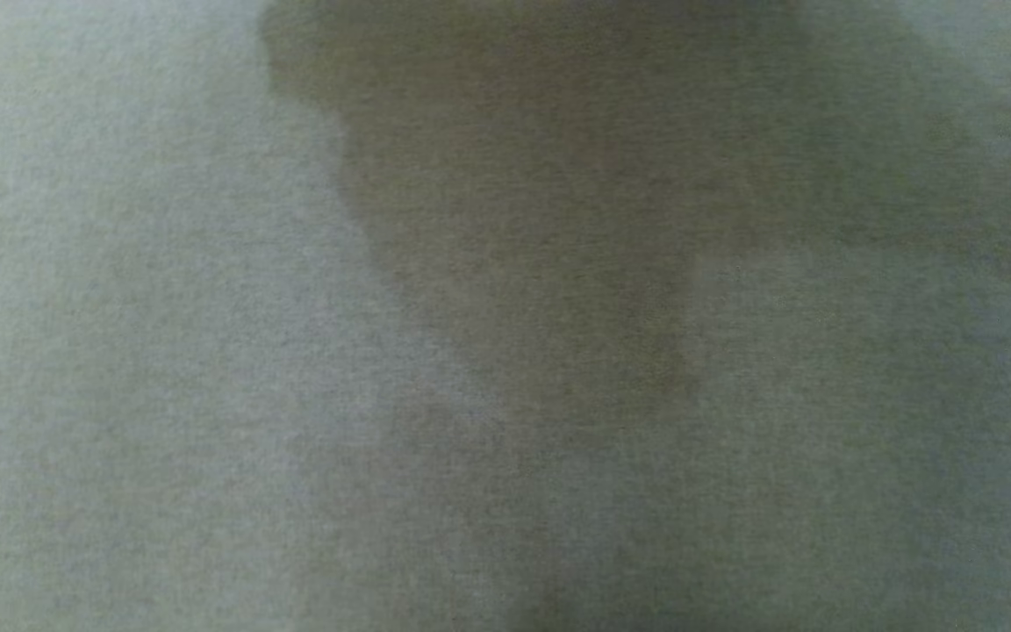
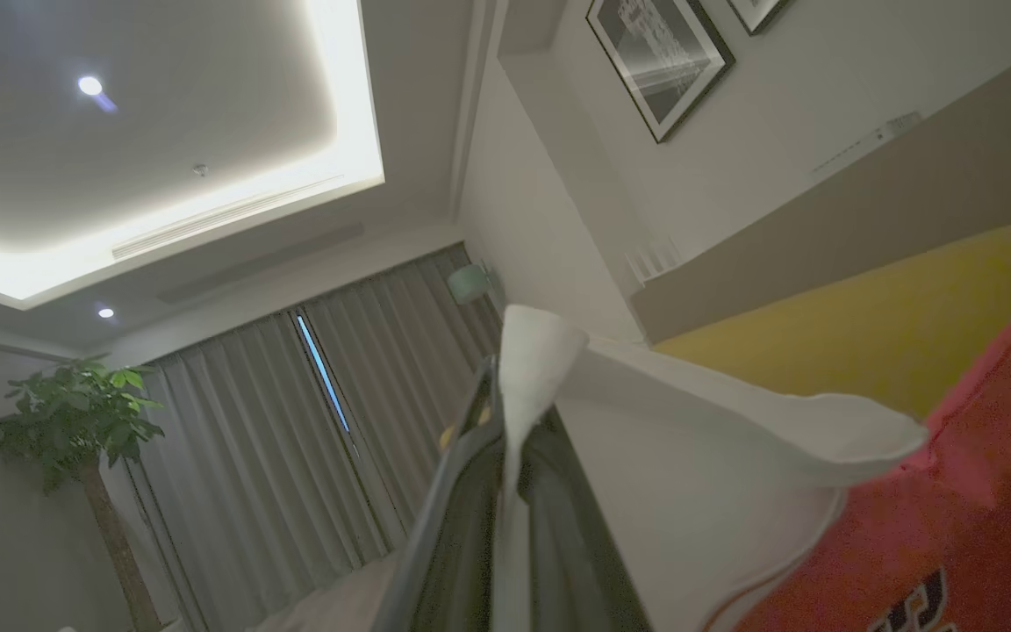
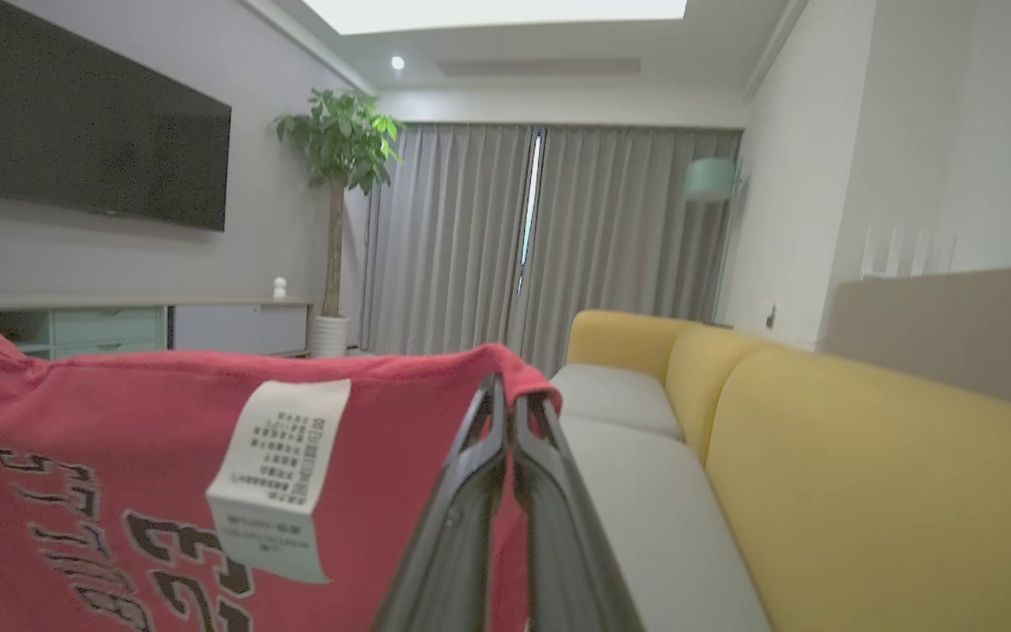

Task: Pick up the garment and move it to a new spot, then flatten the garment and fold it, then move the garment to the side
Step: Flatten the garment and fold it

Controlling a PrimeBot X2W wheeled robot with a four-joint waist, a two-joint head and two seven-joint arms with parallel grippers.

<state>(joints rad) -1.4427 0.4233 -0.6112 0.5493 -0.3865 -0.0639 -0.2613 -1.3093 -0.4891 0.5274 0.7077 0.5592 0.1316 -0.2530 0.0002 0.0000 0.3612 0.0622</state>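
1. Red cloth with white trim: the garment. Held up by two edges, one in each gripper, close beside a yellow sofa.
2. Left gripper, in the left wrist view: closed fully on a white edge of the garment, with a white fold draped over the dark fingertips. Beyond the fold, the red body with dark lettering, running off to that view's lower right.
3. Right gripper, in the right wrist view: pressed together with no gap, pinching the red upper hem at its corner. Cloth spread to that view's left, with dark letters and numerals on it. White care label fixed at the hem, hanging near the fingers on their left, apart from them.
4. Head view: blurred grey woven surface with a broad soft shadow down the middle. At the upper right edge, a narrow strip of another garment — red, with a bit of white at its top.
5. Around: grey seat cushions on the sofa, just right of the right gripper's fingers; grey curtains drawn along the far wall; a potted plant beside them; a dark screen on the wall — and, in the left wrist view, a framed picture high on the wall.
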